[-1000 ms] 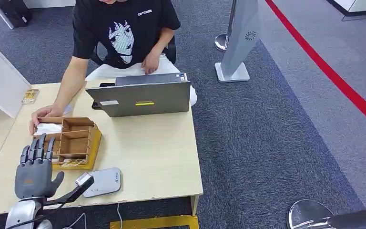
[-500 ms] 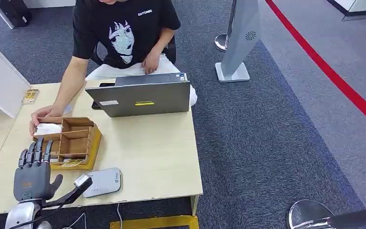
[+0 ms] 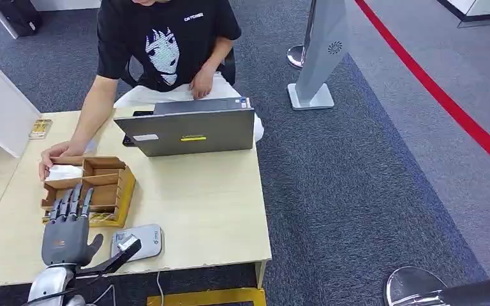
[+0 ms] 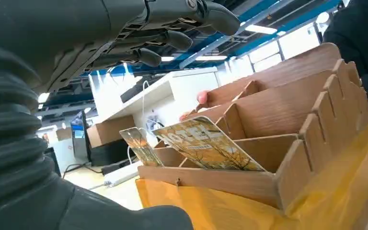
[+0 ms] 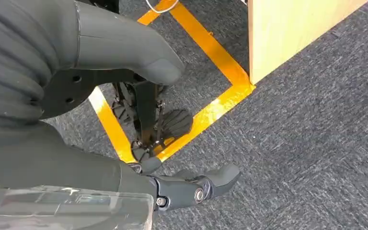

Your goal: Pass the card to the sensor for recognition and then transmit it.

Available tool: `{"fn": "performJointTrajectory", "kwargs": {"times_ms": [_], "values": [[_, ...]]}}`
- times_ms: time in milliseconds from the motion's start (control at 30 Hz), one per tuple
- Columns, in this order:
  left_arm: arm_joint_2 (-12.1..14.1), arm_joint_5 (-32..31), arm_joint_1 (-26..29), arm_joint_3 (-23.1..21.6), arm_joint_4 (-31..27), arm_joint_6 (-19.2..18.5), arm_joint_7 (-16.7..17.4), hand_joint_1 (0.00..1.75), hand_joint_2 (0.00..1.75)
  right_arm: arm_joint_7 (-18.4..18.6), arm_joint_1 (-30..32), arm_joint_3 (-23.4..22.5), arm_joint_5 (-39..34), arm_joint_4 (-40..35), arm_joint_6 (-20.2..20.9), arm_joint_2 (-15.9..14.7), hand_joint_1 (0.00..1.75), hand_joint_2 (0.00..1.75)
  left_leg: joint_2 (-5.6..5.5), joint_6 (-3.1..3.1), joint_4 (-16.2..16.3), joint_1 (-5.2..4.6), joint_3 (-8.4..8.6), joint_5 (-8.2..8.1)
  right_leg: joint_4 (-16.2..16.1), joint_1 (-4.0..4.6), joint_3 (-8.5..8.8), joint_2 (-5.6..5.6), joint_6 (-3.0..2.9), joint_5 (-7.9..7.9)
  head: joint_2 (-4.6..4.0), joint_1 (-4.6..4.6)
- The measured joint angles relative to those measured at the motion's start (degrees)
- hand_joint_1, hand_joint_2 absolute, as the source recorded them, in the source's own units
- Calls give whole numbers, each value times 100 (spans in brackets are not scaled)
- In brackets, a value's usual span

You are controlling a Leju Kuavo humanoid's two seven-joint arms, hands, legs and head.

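At lower left of the head view, the left hand (image 3: pixel 67 237) hovers flat, fingers spread, holding nothing, over the brown compartmented wooden box (image 3: pixel 110 185) where printed yellow cards (image 4: pixel 206 146) lean. The right hand (image 5: pixel 124 62) hangs empty, fingers loose.

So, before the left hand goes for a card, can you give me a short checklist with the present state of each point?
1. Left hand holds nothing, fingers apart: ok.
2. Cards stand up out of the wooden box's near slot, reachable: ok.
3. Fingers are over that slot: ok.
4. Person's hand rests at the box's far end, close to the work: not ok.
5. Sensor lies uncovered on the table: ok.
6. Right hand hangs beside the table, out of the way: ok.
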Motion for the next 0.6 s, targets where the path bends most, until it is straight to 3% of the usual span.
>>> {"fn": "performJointTrajectory", "kwargs": {"times_ms": [400,600], "values": [[63,2,0,-6,0,-22,7,0,175,0,-1,2,-7,0,0,2,0,175,-1,0,0,2,-1,0,0,0,0,0,0,0,0,0],[79,2,-9,-2,0,-22,223,0,175,2,-1,9,-7,0,0,4,0,175,-1,0,0,0,-1,0,0,0,0,-1,0,0,0,0]]}}
